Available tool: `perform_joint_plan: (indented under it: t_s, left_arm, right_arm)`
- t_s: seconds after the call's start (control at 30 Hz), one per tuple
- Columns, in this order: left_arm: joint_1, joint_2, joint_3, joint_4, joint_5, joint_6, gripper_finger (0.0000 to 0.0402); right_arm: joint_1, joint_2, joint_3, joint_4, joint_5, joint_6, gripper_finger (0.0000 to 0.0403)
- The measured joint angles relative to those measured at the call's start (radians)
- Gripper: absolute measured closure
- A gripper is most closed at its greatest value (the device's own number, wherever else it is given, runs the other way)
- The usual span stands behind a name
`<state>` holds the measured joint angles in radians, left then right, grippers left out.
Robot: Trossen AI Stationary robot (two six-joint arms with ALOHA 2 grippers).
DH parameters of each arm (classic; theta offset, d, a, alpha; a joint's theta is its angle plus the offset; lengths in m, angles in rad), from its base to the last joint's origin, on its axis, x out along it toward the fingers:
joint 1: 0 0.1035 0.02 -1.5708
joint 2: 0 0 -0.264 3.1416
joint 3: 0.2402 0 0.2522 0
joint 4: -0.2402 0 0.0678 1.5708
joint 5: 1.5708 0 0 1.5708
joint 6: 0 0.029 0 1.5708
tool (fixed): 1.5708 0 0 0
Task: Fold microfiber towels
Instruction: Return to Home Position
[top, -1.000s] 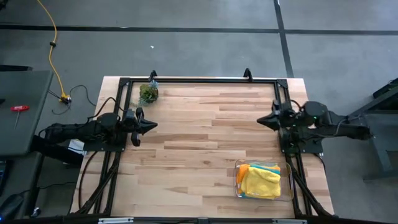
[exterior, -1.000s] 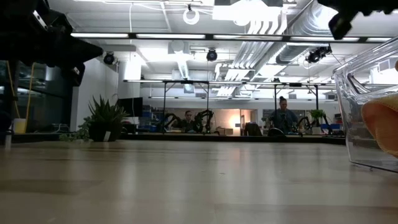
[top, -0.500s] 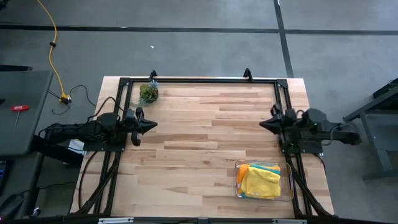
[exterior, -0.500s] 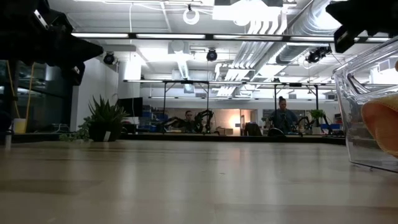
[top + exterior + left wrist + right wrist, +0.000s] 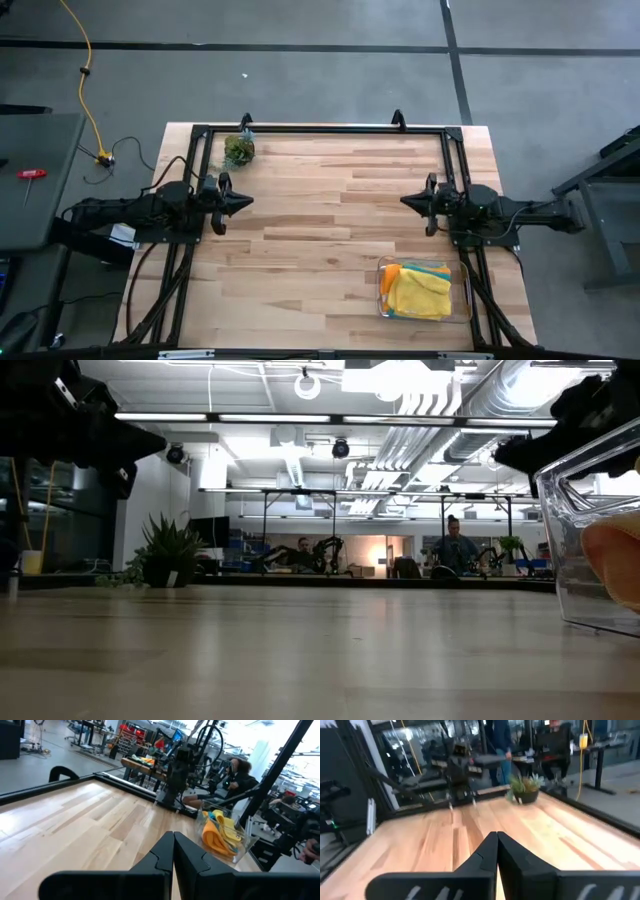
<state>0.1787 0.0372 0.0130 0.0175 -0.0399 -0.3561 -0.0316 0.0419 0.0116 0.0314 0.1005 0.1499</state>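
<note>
From above, the left gripper sits over the left edge of the light wooden plank table. Its fingertips are pressed together on nothing and point inward. The right gripper faces it from the right side, likewise closed and empty. A wide stretch of bare board lies between the two tips. The microfiber towels lie stacked in the clear plastic rectangular tray at the near right corner, close to both table edges and apart from the right gripper. The yellow towel is on top, with orange and teal edges showing on the far side. A small dark green leafy clump stands at the far left corner, just inside the black frame rail.

At table height, the tray's wall rises at the right of the picture with an orange fold behind it. Both arms hang well above the board, and two people sit in the room behind.

The left wrist view shows its fingers meeting along a thin seam, with the tray and towels beyond at the table's edge.

The right wrist view shows the same closed seam, bare planks ahead, and the leafy clump at the far corner.
</note>
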Motion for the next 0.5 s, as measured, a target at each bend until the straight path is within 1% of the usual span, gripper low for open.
perform_joint_plan:
  t_s: [0.13,0.33,0.5]
  left_arm:
    - [0.000,0.000,0.000,0.001,-0.004,0.000,0.0401]
    - [0.000,0.000,0.000,0.001,-0.002,0.000,0.0401]
    - [0.000,0.000,0.000,0.001,-0.002,0.000,0.0401]
  right_arm:
    - [-0.002,0.035,0.000,-0.005,0.000,0.008,0.0403]
    - [-0.001,0.126,0.000,-0.006,-0.004,0.032,0.0403]
    - [-0.001,0.161,0.000,-0.006,-0.005,0.032,0.0403]
